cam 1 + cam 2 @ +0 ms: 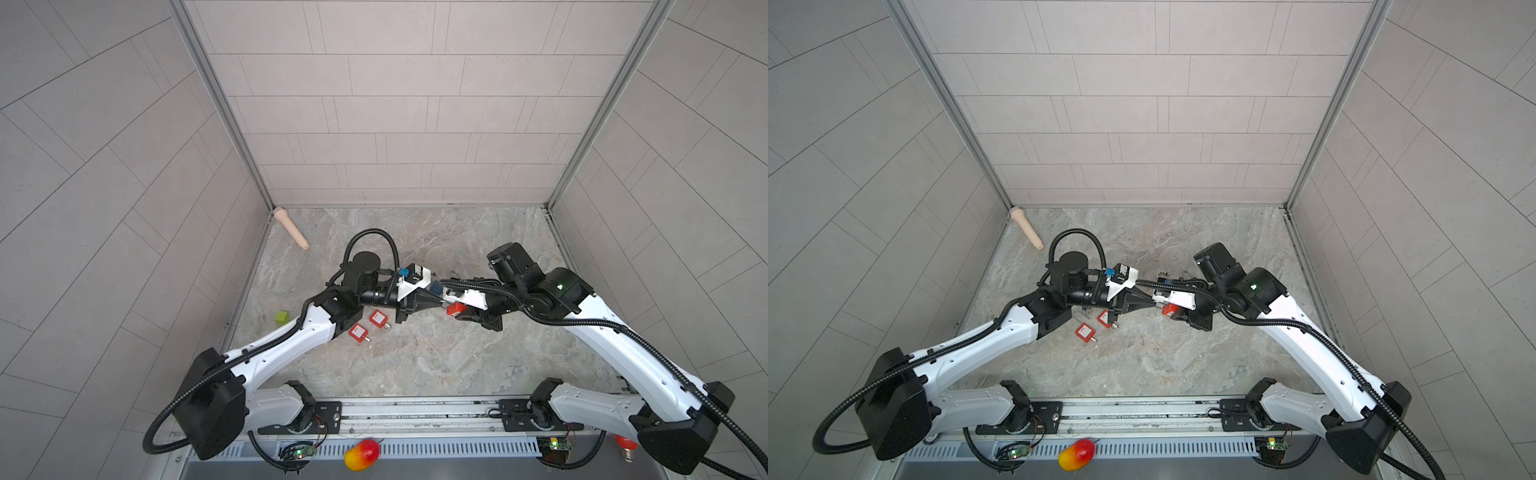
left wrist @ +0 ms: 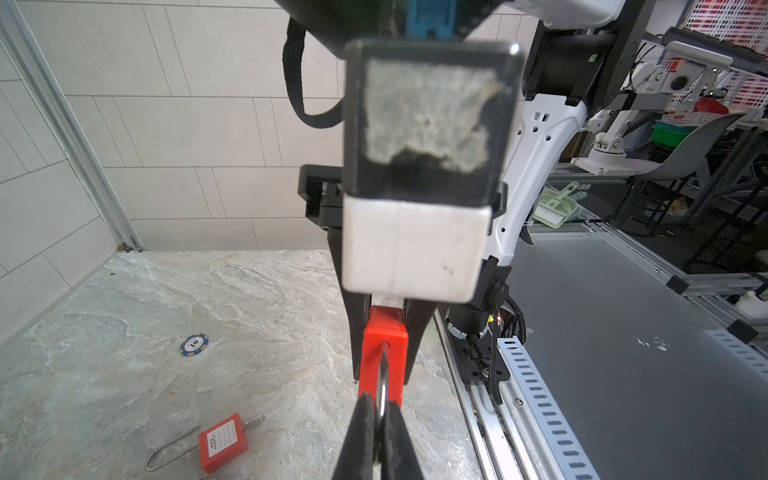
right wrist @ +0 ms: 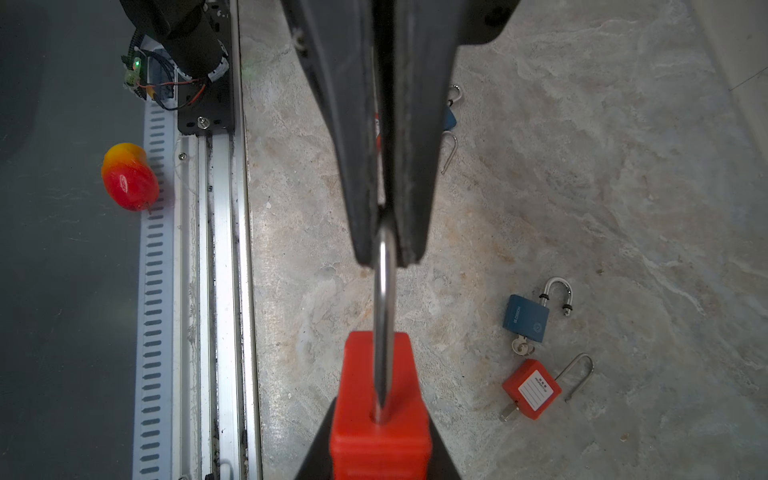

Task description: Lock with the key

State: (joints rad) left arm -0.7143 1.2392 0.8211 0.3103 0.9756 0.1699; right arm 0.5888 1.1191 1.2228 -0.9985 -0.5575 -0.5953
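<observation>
The two arms met nose to nose over mid-table, and the red padlock (image 3: 357, 374) hung between them, clear of the marble tabletop (image 1: 415, 365). The right gripper (image 3: 380, 409) was clenched on the lock's body. The left gripper (image 2: 379, 409) was pinched tight on its steel shackle (image 3: 383, 299).

It was busy underneath. A spare red padlock (image 1: 378, 318) and its twin (image 1: 358, 332) lay just beside the left forearm, with a green cube (image 1: 281, 317) near the left wall. A beige peg (image 1: 291, 228) sat in the far left corner, and a toy mango (image 1: 362, 454) out on the front rail. None of them touched the held lock.

In both top views, arms and cables crowded over the grip and only a scrap of red showed. The right wrist view gave it plainly, with the shackle running straight from the body into the left gripper's fingers (image 3: 357, 187). It also showed a blue padlock (image 3: 525, 318) with a key (image 3: 521, 348) in its base. Only the left wrist view caught a poker chip (image 2: 194, 345). The held lock's keyhole end was hidden everywhere.
</observation>
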